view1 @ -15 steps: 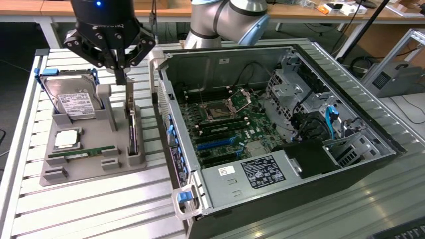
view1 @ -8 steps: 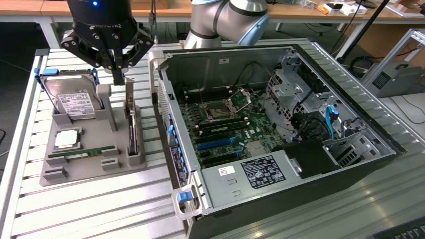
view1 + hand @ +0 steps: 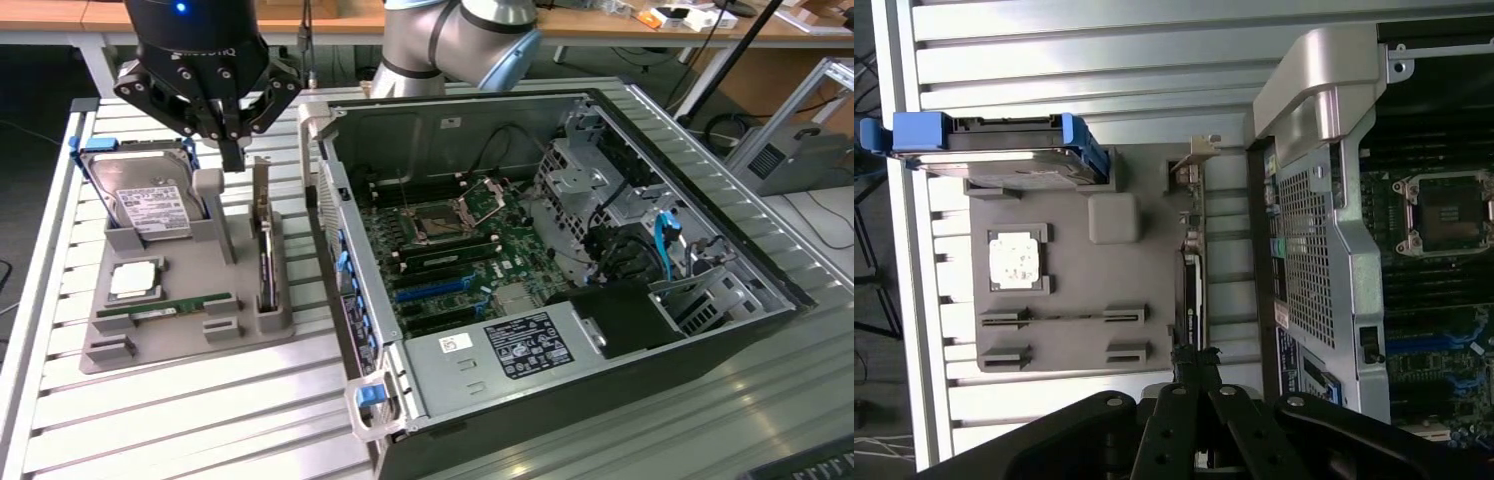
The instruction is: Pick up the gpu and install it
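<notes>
On the slatted table (image 3: 200, 420), the gpu (image 3: 264, 250) stands edgewise in a tray (image 3: 174, 345) beneath the closed gripper (image 3: 234, 155).

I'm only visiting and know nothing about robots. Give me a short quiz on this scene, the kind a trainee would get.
1. True or false: the gpu is already plugged in inside the computer case.
2. In the gray holder, what lies between the hard drive and the RAM stick? A) a CPU B) a fan C) a screwdriver
3. Fill in: the gripper, above the holder near the gpu, has its jaws ____.

Key: 1 false, it stands on edge in the holder; 2 A; 3 shut.
</notes>
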